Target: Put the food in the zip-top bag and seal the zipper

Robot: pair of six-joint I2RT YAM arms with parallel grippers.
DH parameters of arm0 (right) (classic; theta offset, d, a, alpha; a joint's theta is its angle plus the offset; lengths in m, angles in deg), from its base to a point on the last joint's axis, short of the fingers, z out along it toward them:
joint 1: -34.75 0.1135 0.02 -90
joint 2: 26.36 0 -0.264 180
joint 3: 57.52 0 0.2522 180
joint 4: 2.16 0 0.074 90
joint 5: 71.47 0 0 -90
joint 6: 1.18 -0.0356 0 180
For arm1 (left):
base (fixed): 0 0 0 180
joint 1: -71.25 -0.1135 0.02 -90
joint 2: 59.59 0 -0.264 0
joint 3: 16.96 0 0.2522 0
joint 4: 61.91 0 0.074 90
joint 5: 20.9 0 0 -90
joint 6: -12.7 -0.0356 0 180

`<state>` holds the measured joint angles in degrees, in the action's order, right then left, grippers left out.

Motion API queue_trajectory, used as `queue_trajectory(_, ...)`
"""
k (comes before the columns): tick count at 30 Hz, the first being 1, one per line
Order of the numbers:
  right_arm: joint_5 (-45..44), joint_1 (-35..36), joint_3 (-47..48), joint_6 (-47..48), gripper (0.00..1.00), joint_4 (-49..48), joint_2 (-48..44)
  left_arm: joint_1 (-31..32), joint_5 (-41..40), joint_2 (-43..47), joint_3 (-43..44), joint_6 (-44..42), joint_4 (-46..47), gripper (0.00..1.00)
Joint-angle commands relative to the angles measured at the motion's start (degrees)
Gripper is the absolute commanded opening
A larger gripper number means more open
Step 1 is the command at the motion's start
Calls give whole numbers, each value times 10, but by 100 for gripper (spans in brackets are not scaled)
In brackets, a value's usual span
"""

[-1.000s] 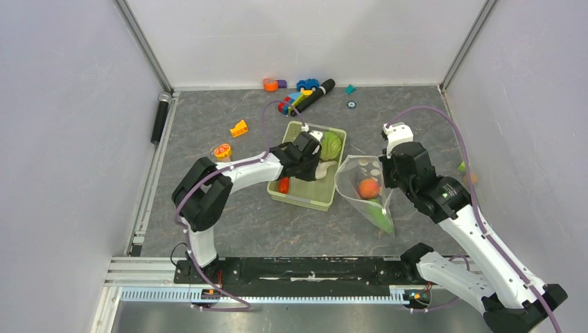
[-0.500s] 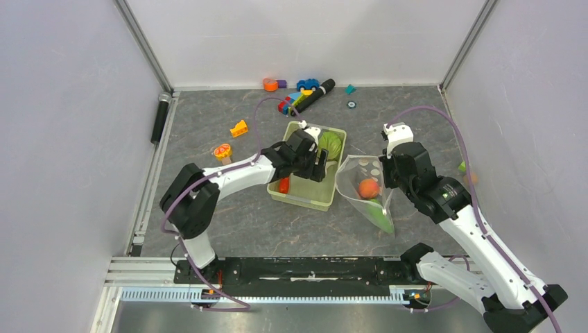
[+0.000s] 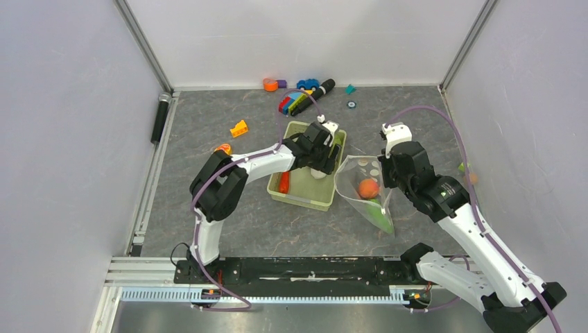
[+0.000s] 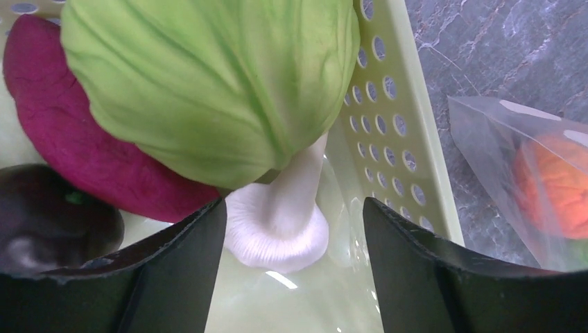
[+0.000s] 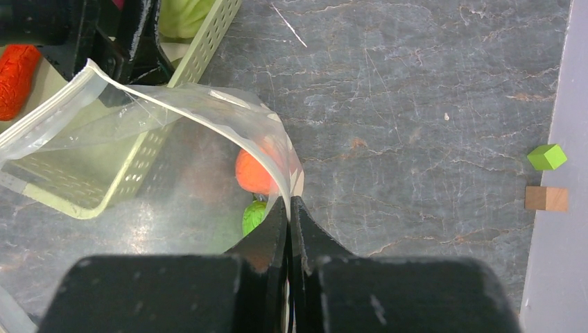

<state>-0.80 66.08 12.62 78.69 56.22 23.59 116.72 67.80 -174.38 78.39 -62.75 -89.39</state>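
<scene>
basket (image 3: 298, 200) mid-table | yellow block (image 3: 239, 128) left of it | green cube (image 5: 546, 157) beside brown cube (image 5: 546, 198)

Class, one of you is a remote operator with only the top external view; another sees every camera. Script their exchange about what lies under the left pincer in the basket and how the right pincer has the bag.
Operator: I can't see the far end of the basket. What is the left pincer over?
Observer: It is open, lined up on a white piece whose stem is tucked under the green cabbage.
Operator: Anything beside them?
Observer: A maroon piece lies against the cabbage, with a dark eggplant next to it.
Operator: Is the right pincer gripping?
Observer: Yes, it is shut on the rim of the zip-top bag, holding the mouth open.
</scene>
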Motion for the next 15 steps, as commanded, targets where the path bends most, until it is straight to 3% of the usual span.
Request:
queue_trajectory(1, -2, -2, 1, 8, 5, -13, 1, 3, 10, -31, 43, -25, -19, 75)
queue_trajectory(9, -5, -2, 1, 7, 5, -13, 1, 3, 10, -53, 41, -10, -39, 52)
queue_trajectory(15, -5, -2, 0, 7, 5, -13, -1, 3, 10, -27, 24, 8, -41, 12)
